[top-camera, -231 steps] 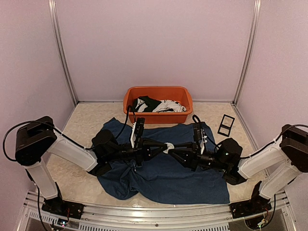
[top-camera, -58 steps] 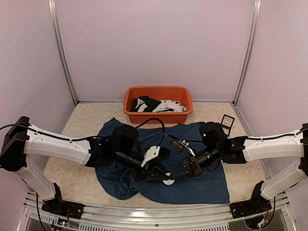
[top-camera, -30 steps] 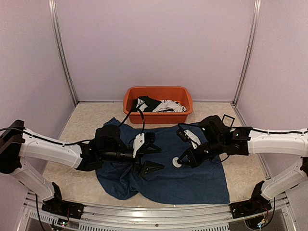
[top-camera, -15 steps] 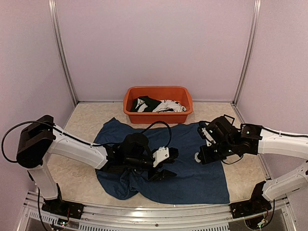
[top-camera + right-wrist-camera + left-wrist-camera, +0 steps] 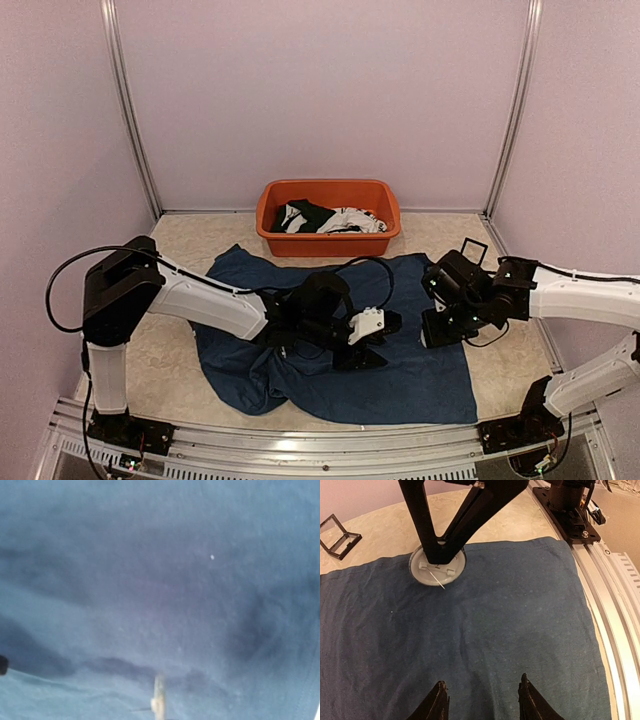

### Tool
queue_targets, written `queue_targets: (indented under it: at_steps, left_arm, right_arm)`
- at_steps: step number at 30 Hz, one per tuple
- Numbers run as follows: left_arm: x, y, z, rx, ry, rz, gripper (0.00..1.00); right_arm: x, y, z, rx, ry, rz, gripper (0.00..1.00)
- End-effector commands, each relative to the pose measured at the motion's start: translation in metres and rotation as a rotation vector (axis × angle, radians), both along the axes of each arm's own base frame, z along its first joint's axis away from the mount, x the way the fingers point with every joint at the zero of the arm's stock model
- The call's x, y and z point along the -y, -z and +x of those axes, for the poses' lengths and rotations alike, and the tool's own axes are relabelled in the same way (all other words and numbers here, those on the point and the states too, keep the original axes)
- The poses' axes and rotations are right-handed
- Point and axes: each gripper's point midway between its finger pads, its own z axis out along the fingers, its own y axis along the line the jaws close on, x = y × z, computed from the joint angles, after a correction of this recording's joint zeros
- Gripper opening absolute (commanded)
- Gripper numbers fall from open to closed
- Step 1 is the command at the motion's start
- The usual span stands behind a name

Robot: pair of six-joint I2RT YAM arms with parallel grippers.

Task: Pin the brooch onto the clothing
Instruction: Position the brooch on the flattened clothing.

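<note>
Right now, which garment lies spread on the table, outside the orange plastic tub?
The large dark navy-blue T-shirt. It lies spread on the beige table, while the black garment and the white garment sit crumpled inside the orange plastic tub.

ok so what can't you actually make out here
Front of the brooch: left wrist view shows only its back.
Whether its pin pierces the T-shirt: too fine there.
Brooch in top view: all but its pale edge hidden by right gripper.
Right wrist view: blurred, brooch cut by bottom edge.
</note>
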Motion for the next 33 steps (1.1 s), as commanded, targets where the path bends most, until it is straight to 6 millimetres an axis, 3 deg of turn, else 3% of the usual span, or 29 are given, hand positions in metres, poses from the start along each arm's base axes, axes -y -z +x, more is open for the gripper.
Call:
queue_targets:
  at_steps: [1,10,20,26,33]
  left_arm:
    - [0.0,0.023,-0.01,-0.063,0.049,0.09,0.45]
    - [0.006,0.047,-0.022,-0.112,0.082,0.192,0.39]
    - [0.007,0.067,-0.011,-0.114,0.003,0.252,0.3]
    - [0.009,0.067,-0.004,-0.097,-0.03,0.234,0.27]
    - [0.012,0.063,0.004,-0.066,-0.073,0.19,0.31]
  right_arm:
    - [0.006,-0.007,0.004,0.002,0.033,-0.024,0.0]
    - [0.014,-0.012,0.007,0.011,0.081,-0.025,0.0]
    - [0.014,-0.017,0.007,0.021,0.093,0.011,0.0]
    - [0.011,-0.012,0.005,0.012,0.081,0.03,0.0]
    - [0.003,0.009,0.0,-0.047,0.054,0.028,0.0]
